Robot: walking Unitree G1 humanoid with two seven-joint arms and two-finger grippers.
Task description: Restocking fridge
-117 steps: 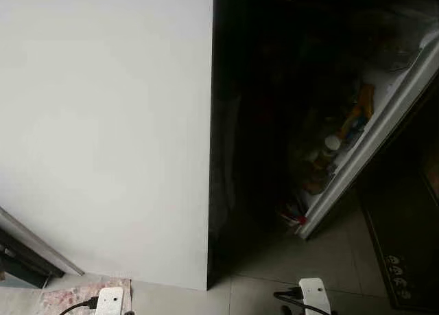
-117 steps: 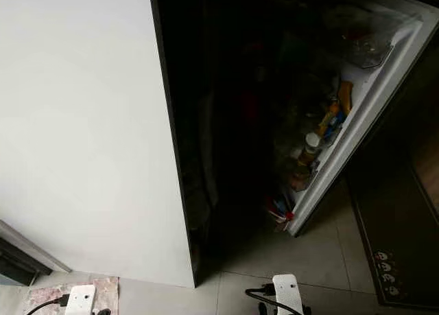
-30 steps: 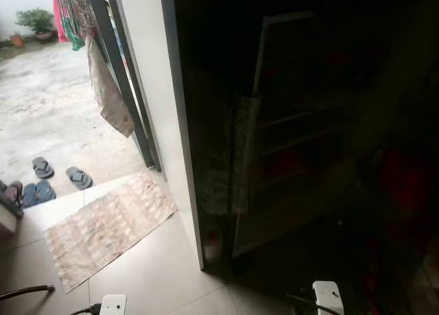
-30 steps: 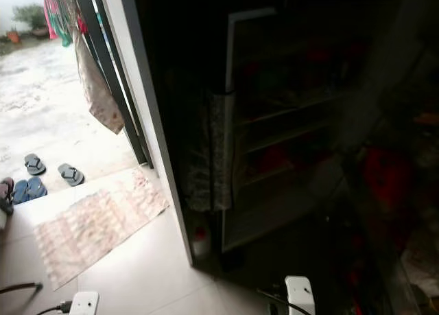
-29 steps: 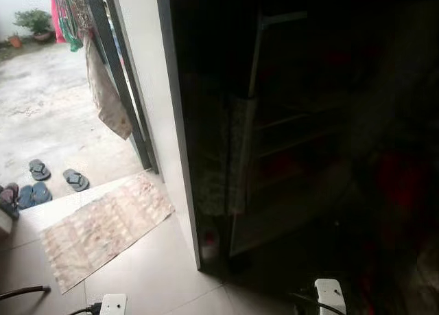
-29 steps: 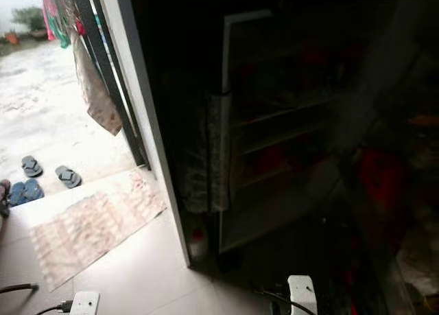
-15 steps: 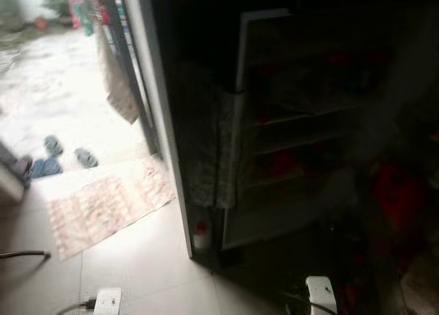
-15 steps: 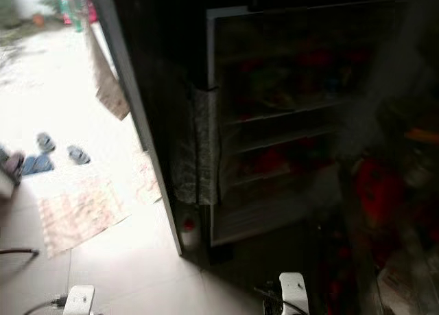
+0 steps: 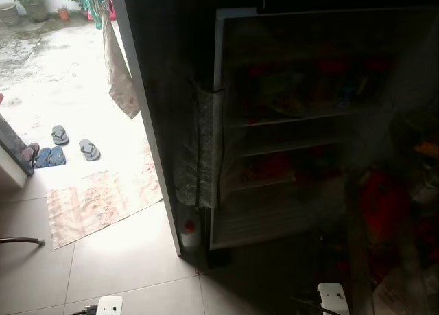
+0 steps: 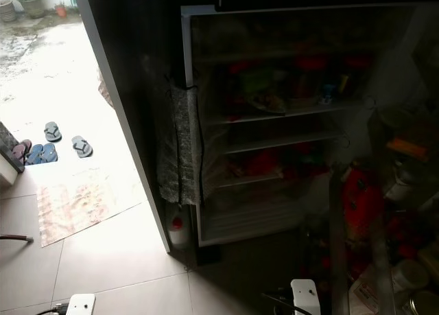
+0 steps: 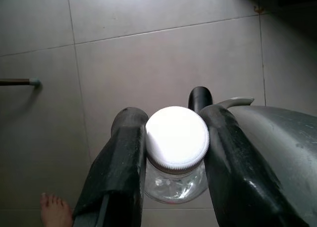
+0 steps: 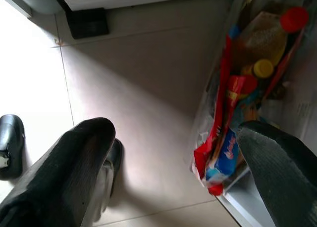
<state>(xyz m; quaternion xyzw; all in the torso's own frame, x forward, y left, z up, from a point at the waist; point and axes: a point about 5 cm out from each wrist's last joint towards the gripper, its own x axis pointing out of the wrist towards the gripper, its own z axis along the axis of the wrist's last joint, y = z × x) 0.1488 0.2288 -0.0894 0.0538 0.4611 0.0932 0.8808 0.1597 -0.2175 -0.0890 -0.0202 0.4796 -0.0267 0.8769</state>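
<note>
The fridge (image 10: 288,116) stands open ahead, dim inside, with food on its flat shelves. Its door (image 10: 374,212) swings out on my right, and the door's bins (image 12: 247,83) hold packets and capped bottles. In the left wrist view a clear glass jar with a white screw lid (image 11: 177,138) sits between the two black fingers of my left gripper (image 11: 173,119), which is shut on it low above the tiled floor. My right gripper (image 12: 173,133) hangs open over the floor beside the door's lowest bin, with nothing between its fingers.
To the left a doorway opens onto a bright yard, with a patterned mat (image 9: 96,202), slippers (image 9: 68,143) and a hanging cloth (image 9: 120,75). A small red-capped bottle (image 10: 177,230) stands at the fridge's corner. A person's bare toes (image 11: 54,209) show on the tiles.
The whole picture has shifted, so the camera has turned: the fridge's shelves now sit nearer the middle and show more clearly. Nothing in the scene itself has visibly moved.
</note>
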